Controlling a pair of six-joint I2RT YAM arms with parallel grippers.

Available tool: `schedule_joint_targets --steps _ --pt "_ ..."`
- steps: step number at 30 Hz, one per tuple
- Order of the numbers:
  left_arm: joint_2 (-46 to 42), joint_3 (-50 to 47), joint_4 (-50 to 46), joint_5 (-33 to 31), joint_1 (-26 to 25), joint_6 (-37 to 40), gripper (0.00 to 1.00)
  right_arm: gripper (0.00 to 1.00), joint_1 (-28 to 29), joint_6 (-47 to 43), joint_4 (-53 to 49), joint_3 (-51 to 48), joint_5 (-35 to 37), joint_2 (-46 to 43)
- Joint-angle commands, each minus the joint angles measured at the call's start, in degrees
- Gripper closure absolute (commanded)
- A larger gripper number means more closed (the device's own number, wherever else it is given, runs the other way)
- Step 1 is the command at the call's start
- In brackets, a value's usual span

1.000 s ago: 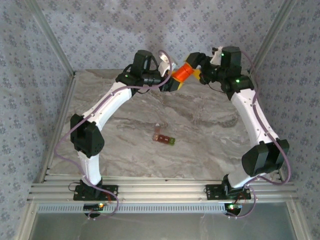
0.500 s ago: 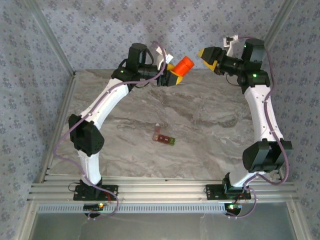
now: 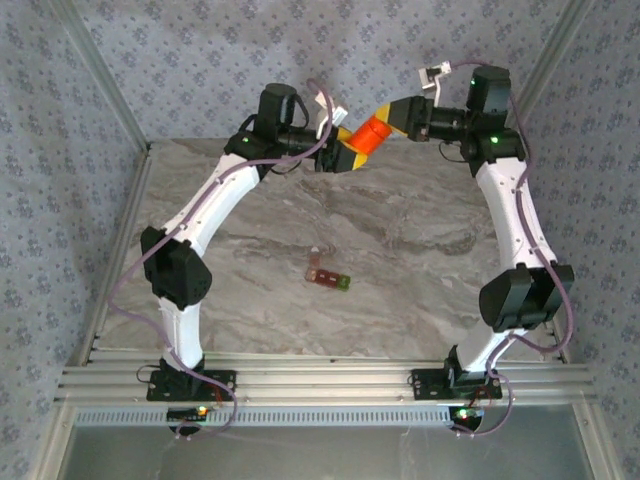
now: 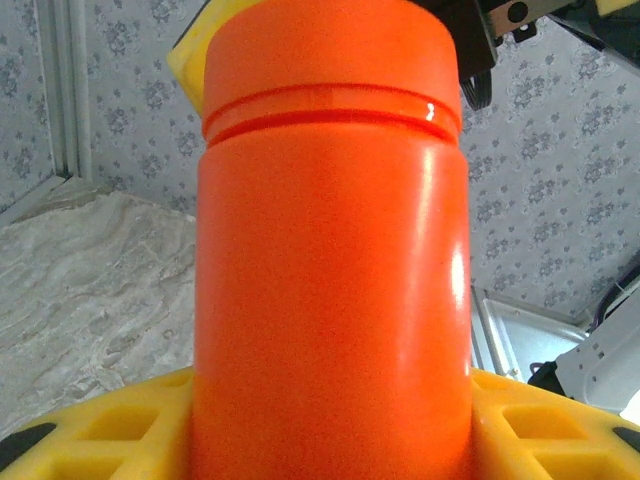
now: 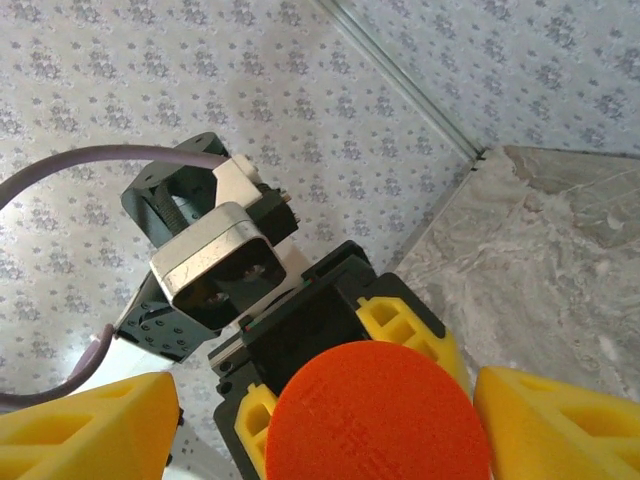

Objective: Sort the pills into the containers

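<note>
The containers [image 3: 328, 277] lie flat on the marble table [image 3: 250, 300] around its middle: a short strip of joined compartments, dark red-brown with a green end that points to the right and slightly toward the arms' bases. Neither claw is anywhere near it. Both are raised at the far edge of the table, well apart from the strip, and they meet there over an orange bottle [image 3: 372, 134]. The left gripper [image 3: 350, 155] is clamped on the lower part of that bottle; in the left wrist view the orange body [image 4: 330, 280] rises straight out from between the yellow fingers [image 4: 110, 435], which press against it on either side. The bottle is tilted, with its capped end pointing up and to the right, toward the other arm. The right gripper [image 3: 394, 118] sits at that capped end with its jaws spread. From the right wrist the round orange cap [image 5: 375, 415] shows end-on between the two yellow fingertips [image 5: 85, 425]. There is a clear gap on one side, while the other fingertip is just beside the cap — whether it touches I cannot tell. Behind the cap, the left claw's yellow pads and black body are in view.
</note>
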Motion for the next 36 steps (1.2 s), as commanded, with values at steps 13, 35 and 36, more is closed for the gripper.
schedule_joint_targets --steps 13,35,36 --pt "0.7 3.1 -0.2 2.0 0.0 0.4 1.00 0.43 1.2 -2.2 -2.1 2.6 -3.7 2.0" --pt "1.2 3.8 0.2 1.5 0.4 0.4 1.00 0.60 2.3 -3.5 -6.3 3.2 0.6 2.4" --pt "1.1 3.8 0.1 1.3 0.3 0.4 1.00 0.60 2.4 -3.5 -6.5 3.2 1.1 2.4"
